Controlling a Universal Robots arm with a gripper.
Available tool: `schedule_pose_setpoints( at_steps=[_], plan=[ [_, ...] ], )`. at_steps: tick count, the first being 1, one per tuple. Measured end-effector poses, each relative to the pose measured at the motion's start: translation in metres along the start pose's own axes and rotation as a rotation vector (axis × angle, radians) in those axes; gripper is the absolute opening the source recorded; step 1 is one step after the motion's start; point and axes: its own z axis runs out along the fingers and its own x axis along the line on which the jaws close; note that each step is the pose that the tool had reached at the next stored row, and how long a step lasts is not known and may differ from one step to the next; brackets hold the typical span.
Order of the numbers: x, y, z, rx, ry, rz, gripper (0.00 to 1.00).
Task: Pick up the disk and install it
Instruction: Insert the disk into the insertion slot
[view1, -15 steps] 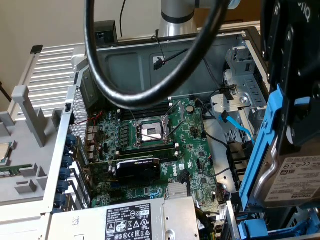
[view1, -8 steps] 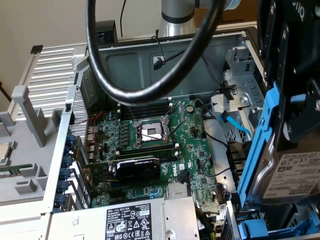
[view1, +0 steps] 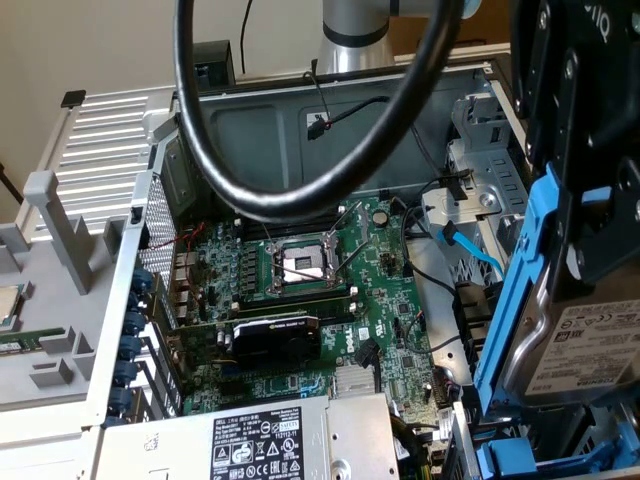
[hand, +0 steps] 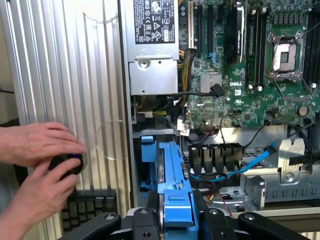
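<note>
The disk (view1: 590, 350), silver metal with a white label in a bright blue carrier (view1: 515, 300), hangs tilted on edge at the exterior view's right, above the open computer case. My gripper (view1: 600, 250) is shut on it from above, black fingers on either side. In the wrist view the carrier's blue edge (hand: 172, 170) runs out from between my two fingers (hand: 145, 220). Below it are a blue plastic bay piece (hand: 147, 155) and the metal drive cage (hand: 280, 185).
A green motherboard (view1: 300, 300) with an empty processor socket (view1: 300, 265) fills the case; the grey power supply (view1: 260, 445) sits at its near end. A thick black cable (view1: 200, 120) loops across the exterior view. A person's hands (hand: 35, 165) rest on a black knob beside the case.
</note>
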Motion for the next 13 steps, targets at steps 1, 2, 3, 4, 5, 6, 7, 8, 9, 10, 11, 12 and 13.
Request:
schedule_pose_setpoints(
  at_steps=[1,2,3,4,5,6,7,8,9,10,11,12,13],
  plan=[
    [0.0000,0.0000,0.0000,0.0000,0.0001,0.000,0.37],
    [0.0000,0.0000,0.0000,0.0000,0.0000,0.000,0.37],
    [0.0000,0.0001,0.0000,0.0000,-0.0001,-0.001,0.37],
    [0.0000,0.0001,0.0001,-0.0002,-0.0006,-0.003,0.37],
    [0.0000,0.0002,0.0002,-0.0003,-0.0010,-0.006,0.37],
    [0.0000,0.0002,0.0002,-0.0004,-0.0014,-0.009,0.37],
    [0.0000,0.0003,0.0003,-0.0005,-0.0019,-0.011,0.37],
    [0.0000,0.0003,0.0003,-0.0007,-0.0025,-0.015,0.37],
    [0.0000,0.0004,0.0003,-0.0009,-0.0030,-0.018,0.37],
    [0.0000,0.0004,0.0004,-0.0011,-0.0037,-0.022,0.37],
    [0.0000,0.0004,0.0006,-0.0013,-0.0044,-0.026,0.37],
    [-0.0001,0.0004,0.0006,-0.0016,-0.0052,-0.031,0.37],
    [-0.0001,0.0004,0.0007,-0.0019,-0.0061,-0.037,0.37]
  ],
)
